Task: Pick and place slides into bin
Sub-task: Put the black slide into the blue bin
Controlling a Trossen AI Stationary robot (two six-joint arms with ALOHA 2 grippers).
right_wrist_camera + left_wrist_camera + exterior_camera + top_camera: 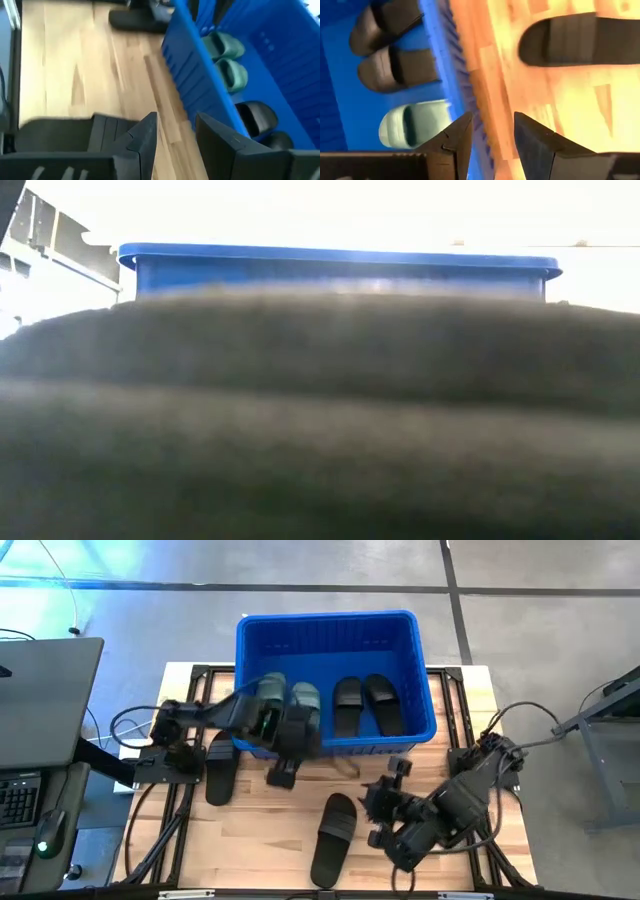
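Note:
The blue bin [330,630] stands at the table's far middle. It holds two green slides [288,700] on its left and two black slides [365,703] on its right. One black slide [221,766] lies flat on the table in front of the bin's left corner. Another black slide [334,836] lies near the front middle and fills the low view [320,420]. My left gripper [492,135] is open and empty above the bin's near wall [455,75]. My right gripper [175,137] is open and empty, just right of the front black slide [55,132].
The wooden table [250,830] has free room between the two loose slides. Black frame rails [165,830] run along its left and right sides. A grey desk with a keyboard [30,740] stands to the left. Cables [530,725] trail by the right arm.

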